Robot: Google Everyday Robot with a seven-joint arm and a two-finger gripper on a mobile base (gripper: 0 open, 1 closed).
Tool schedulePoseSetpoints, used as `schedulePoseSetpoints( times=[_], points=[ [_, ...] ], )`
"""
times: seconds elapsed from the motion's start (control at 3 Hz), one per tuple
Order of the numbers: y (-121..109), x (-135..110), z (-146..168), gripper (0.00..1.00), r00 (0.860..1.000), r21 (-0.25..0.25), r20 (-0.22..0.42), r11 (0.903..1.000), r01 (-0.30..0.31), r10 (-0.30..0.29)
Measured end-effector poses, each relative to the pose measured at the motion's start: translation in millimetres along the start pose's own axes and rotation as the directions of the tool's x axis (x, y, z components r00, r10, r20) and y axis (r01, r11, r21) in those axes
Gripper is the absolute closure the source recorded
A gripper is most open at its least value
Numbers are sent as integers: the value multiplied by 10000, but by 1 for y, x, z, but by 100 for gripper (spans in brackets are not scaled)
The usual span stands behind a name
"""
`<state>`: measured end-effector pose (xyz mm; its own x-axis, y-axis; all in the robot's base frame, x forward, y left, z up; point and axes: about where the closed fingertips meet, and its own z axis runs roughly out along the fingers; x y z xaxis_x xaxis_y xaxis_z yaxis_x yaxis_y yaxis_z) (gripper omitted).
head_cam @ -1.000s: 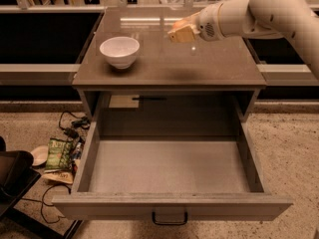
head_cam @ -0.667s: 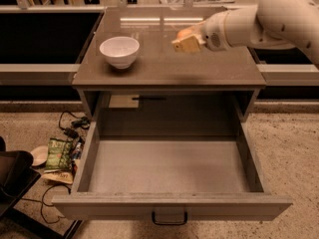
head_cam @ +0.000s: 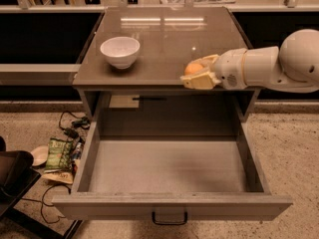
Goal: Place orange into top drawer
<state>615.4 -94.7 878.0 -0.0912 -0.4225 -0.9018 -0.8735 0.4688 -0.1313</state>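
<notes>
While gripper (head_cam: pixel 196 72) clasps orange (head_cam: pixel 192 66) over glossy tabletop (head_cam: pixel 164 44) (speckled floor (head_cam: pixel 291 153) below), top drawer (head_cam: pixel 169 169) gapes.

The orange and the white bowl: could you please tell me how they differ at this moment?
The orange is small, round and orange; the white bowl is wider, open and white. The orange is clamped in the gripper near the front edge of the cabinet top, above the open top drawer; the white bowl stands free on the cabinet top, touched by nothing. Both are outside the top drawer.
</notes>
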Motion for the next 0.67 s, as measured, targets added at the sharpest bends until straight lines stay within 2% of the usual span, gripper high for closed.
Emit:
schedulePoseSetpoints(
  times=[0.33, 0.67],
  points=[
    [22, 18, 2, 100, 9998, -360, 96, 9992, 153, -150],
    [22, 19, 4, 100, 9999, -420, 58, 9990, 136, -134]
  ],
)
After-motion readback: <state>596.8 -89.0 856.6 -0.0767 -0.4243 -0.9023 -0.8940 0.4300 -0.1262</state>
